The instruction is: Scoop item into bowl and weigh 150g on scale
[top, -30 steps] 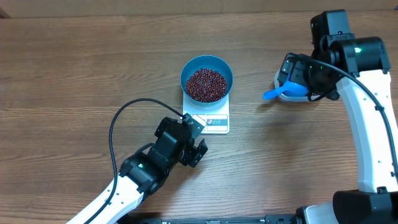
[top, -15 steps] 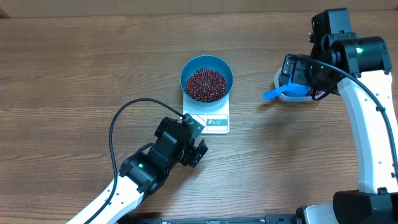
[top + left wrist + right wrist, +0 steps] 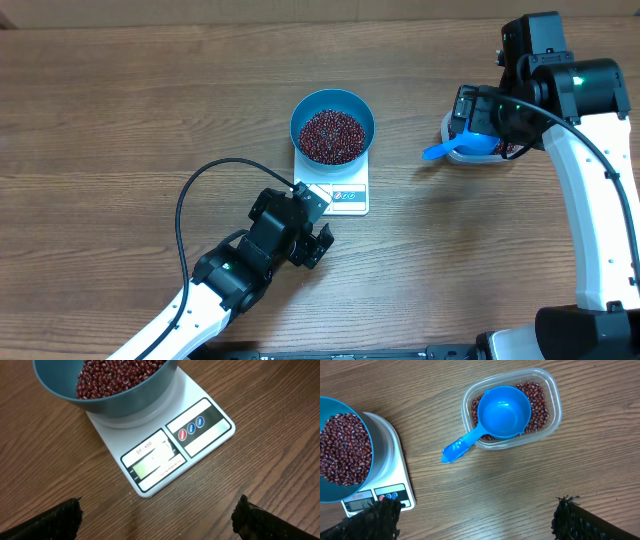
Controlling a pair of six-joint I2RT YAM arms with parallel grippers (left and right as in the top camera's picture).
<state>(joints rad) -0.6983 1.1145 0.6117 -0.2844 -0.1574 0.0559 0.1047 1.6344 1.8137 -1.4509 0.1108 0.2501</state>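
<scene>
Left pincer (image 3: 318, 244) is hovering released, jaws spread wide, just beside the display edge of the scale (image 3: 200, 435), grasping nothing. Scale is sitting on the tabletop (image 3: 120, 120) and carrying the bowl (image 3: 130, 400), which is holding the beans (image 3: 332, 136). Further right, the scoop (image 3: 502, 412) is lying on more beans in the clear tub (image 3: 551, 390), its handle projecting over the rim. Right pincer (image 3: 477, 510) is hanging above the tub, released and empty.

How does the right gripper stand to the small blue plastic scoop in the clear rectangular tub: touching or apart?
Apart. Right wrist view: the right gripper is open at the bottom edge, bare table between its fingertips and the small blue plastic scoop.
</scene>
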